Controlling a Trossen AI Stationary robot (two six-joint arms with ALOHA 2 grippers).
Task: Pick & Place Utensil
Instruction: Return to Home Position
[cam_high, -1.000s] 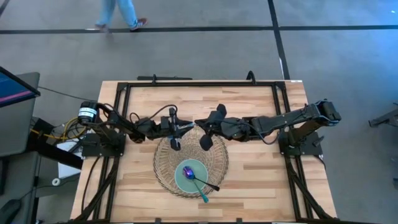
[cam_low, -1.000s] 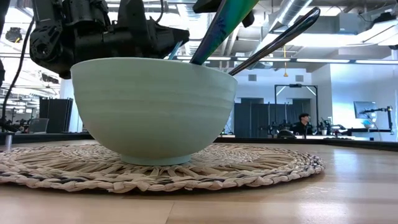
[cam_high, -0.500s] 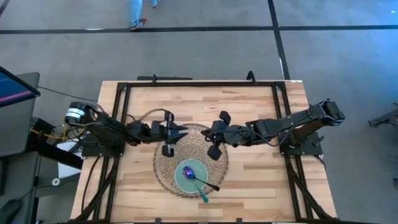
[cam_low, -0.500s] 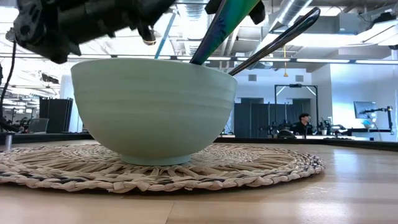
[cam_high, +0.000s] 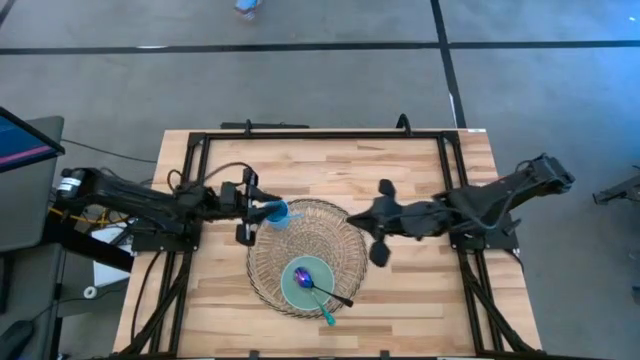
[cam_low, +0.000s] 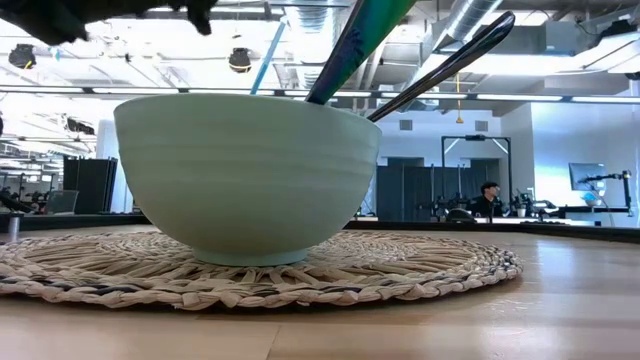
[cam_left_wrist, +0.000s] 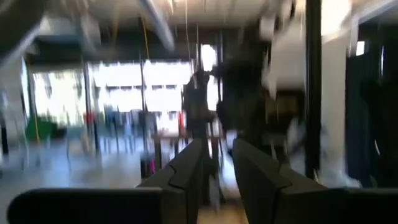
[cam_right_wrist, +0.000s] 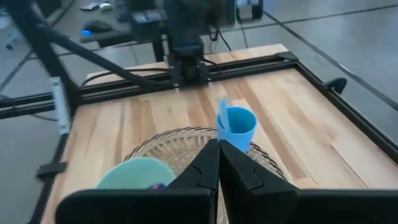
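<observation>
Claw on the right arm (cam_right_wrist: 218, 148) sits nearest me, fingers pressed together and empty, just off the mat's (cam_high: 345, 235) right edge. Next comes the green bowl (cam_right_wrist: 135, 173) with a spoon (cam_high: 322, 303) leaning in it. Then there's the blue cup (cam_right_wrist: 237, 127), upright at the mat's edge on the left arm's side so the blue utensil can lean inside. Beyond it the left claw (cam_high: 248, 207) hangs just beside the cup, slightly spread, holding nothing. I judge both clear to go home. From table height the bowl hides the cup.

The wooden bench (cam_high: 410, 290) with its black frame (cam_high: 320, 133) stands on a grey floor (cam_high: 540, 80), a screen (cam_high: 20, 140) is beside its left side, and a person (cam_low: 488, 197) sits far behind in the room.
</observation>
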